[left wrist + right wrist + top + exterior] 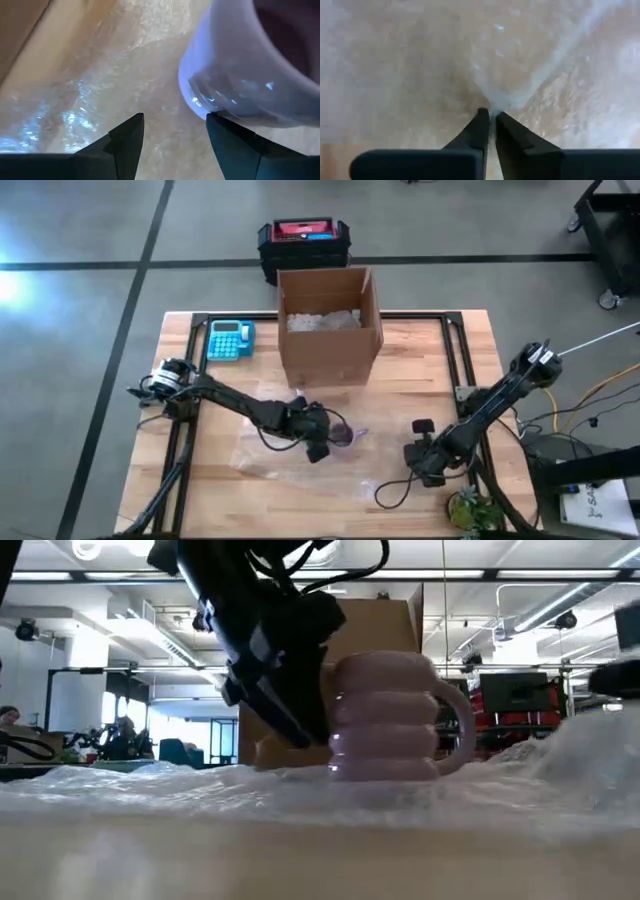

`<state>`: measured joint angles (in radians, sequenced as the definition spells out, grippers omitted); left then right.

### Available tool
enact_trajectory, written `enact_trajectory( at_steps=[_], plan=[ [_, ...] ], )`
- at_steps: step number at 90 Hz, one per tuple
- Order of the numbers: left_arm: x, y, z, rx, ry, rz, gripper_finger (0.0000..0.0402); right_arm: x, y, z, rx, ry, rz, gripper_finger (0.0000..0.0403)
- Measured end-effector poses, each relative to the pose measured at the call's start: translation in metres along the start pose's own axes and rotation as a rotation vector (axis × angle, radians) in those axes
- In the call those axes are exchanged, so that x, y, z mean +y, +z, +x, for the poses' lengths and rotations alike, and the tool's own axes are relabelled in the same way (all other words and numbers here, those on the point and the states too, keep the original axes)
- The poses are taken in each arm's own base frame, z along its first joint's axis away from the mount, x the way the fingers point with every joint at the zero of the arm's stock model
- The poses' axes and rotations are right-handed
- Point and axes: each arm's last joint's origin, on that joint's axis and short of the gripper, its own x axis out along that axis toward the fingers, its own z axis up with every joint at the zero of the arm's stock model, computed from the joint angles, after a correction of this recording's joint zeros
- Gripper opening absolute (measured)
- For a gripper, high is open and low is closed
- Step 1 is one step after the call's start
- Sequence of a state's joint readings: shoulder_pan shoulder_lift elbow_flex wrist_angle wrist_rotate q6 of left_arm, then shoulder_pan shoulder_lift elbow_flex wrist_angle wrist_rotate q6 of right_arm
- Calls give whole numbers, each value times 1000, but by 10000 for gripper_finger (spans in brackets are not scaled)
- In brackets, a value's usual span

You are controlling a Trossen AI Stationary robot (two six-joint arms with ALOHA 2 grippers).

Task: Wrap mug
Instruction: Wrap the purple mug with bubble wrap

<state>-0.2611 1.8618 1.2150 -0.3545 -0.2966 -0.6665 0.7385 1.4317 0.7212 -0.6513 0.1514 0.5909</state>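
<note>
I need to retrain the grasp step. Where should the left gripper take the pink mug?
Probably the rim wall. The mug stands upright on bubble wrap, handle away from the open left gripper, whose finger already touches its side. Come from above, one finger inside.

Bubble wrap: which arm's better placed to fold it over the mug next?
Likely right. The right gripper is shut on the bubble wrap edge, ready to pull it over. The left gripper is open beside the mug, gripping no wrap.
</note>
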Motion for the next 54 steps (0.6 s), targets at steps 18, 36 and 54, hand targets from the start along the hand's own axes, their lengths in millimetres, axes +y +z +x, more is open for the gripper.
enact_trajectory(
  at_steps=[18, 36, 54],
  plan=[
    [1, -6, 7, -52, -43, -45, 183, 5, 26, -34, -204, -64, -114, 3],
    [2, -8, 9, -62, -51, -48, 168, -1, 56, -70, -431, -247, -138, 1],
    [0, -5, 8, -89, -71, -40, 157, -14, 88, -74, -597, -291, -121, 1]
  ],
)
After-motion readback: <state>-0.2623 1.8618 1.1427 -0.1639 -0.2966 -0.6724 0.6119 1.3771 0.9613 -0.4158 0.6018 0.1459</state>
